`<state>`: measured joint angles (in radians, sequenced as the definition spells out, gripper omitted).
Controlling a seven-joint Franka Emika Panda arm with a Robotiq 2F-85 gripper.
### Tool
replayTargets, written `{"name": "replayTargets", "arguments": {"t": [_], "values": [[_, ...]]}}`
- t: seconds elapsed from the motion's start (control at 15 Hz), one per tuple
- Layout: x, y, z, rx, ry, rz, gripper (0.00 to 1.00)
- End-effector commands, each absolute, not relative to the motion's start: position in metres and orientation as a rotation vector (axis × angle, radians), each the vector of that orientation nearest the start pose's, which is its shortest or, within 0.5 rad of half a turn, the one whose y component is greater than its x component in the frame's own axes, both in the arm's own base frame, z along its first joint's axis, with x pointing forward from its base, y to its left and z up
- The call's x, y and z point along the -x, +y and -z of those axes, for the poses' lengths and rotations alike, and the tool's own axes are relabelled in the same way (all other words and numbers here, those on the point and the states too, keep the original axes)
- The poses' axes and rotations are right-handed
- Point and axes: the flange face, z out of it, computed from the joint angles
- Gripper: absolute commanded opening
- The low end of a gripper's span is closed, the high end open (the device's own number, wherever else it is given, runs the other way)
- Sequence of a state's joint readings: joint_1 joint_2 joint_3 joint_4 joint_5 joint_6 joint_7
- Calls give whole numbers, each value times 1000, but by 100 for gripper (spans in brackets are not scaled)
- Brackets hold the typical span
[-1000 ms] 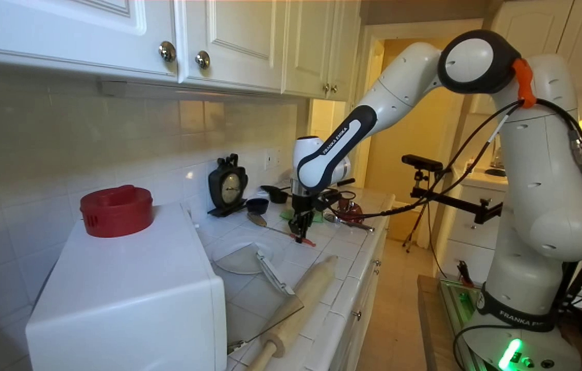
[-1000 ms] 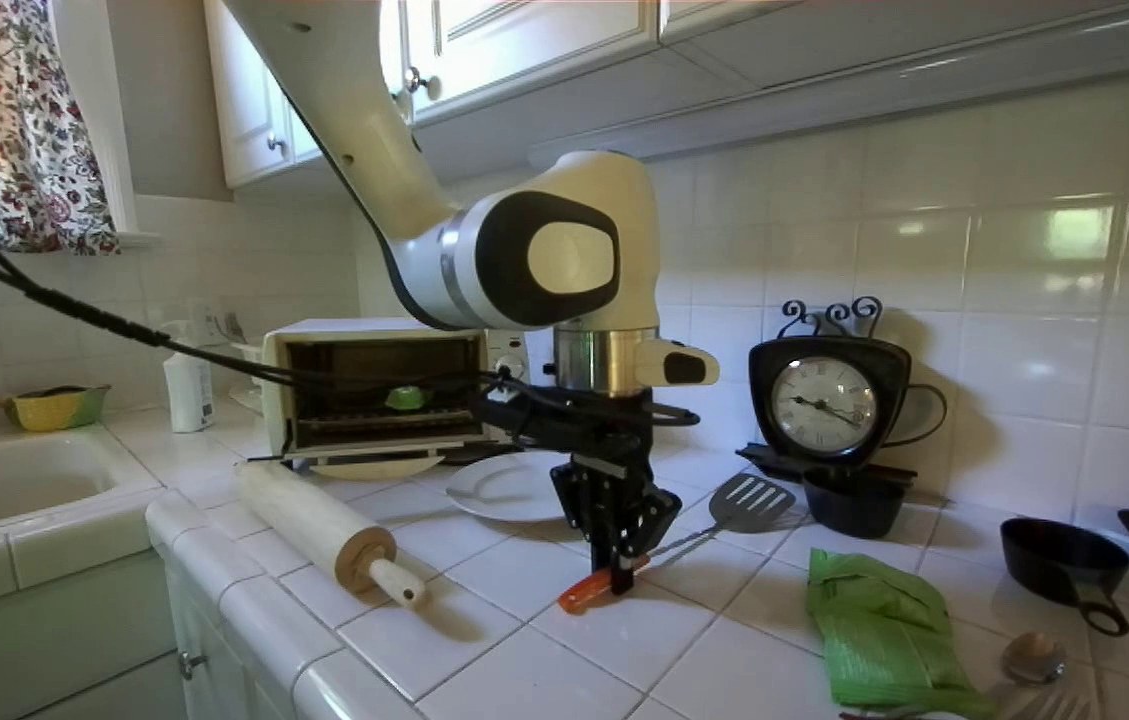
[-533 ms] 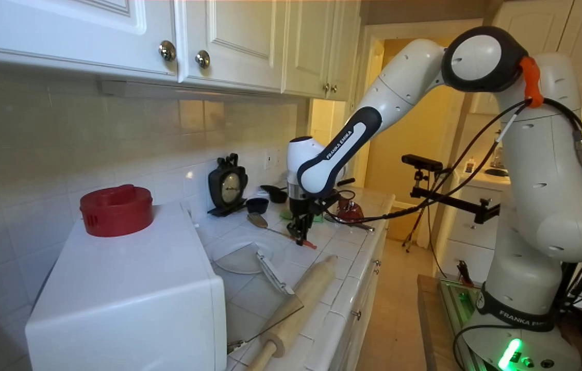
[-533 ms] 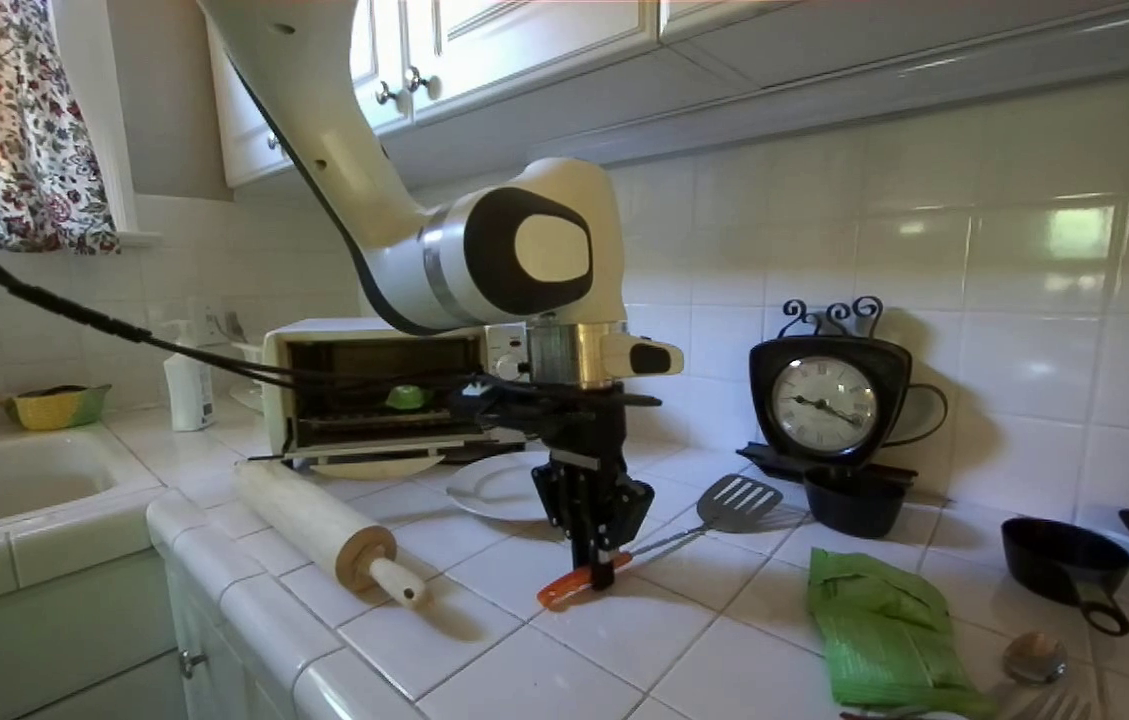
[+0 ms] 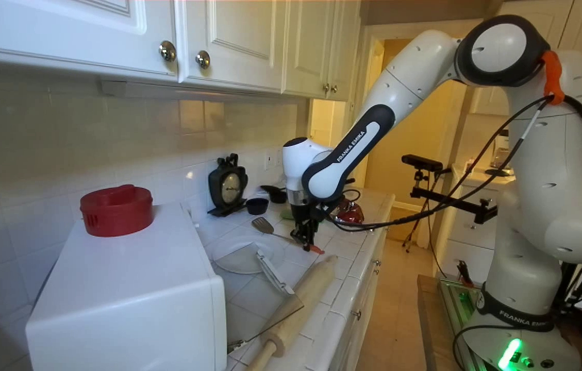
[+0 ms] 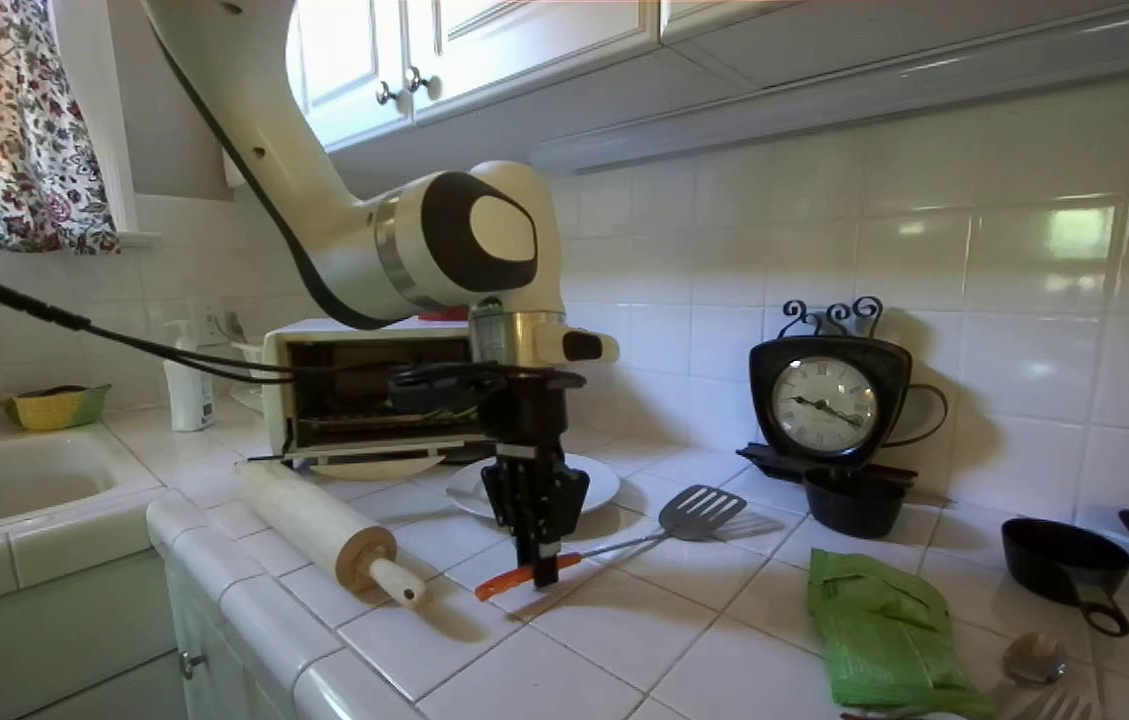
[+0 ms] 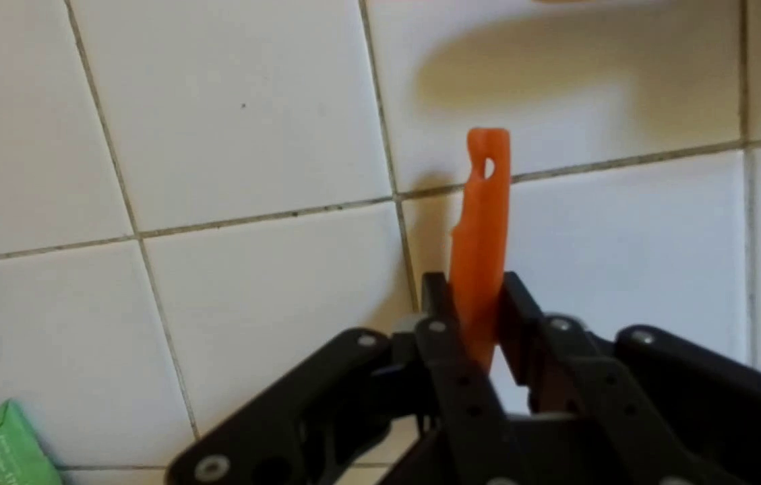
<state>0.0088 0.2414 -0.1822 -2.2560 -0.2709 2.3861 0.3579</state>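
Observation:
My gripper (image 7: 476,289) is shut on the orange handle (image 7: 484,202) of a slotted spatula, one finger on each side of it. The handle's holed end sticks out past the fingertips, and its shadow falls on the tiles to the left. In an exterior view the gripper (image 6: 537,575) points straight down, close above the white tiled counter. From there the spatula's grey blade (image 6: 702,512) extends back toward the wall. The spatula blade (image 5: 262,225) also shows in an exterior view, behind the gripper (image 5: 307,245). Whether the blade touches the tiles, I cannot tell.
A wooden rolling pin (image 6: 314,520) lies along the counter's front edge. Behind the gripper is a white plate (image 6: 599,485), near a toaster oven (image 6: 379,385) with its door down. A black clock (image 6: 829,400), a black cup (image 6: 854,505) and a green packet (image 6: 884,630) stand to the right.
The gripper has carried the spatula along the counter toward the rolling pin and toaster oven, blade trailing behind. The grip on the handle stays the same.

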Motion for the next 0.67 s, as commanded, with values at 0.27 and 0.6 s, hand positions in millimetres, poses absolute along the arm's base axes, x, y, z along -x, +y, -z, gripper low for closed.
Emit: {"name": "replayTargets", "arguments": {"t": [0.27, 0.6], "values": [[-480, -95, -278, 3416, 630, -215, 5], [-473, -90, -310, 3417, 565, -151, 5]]}}
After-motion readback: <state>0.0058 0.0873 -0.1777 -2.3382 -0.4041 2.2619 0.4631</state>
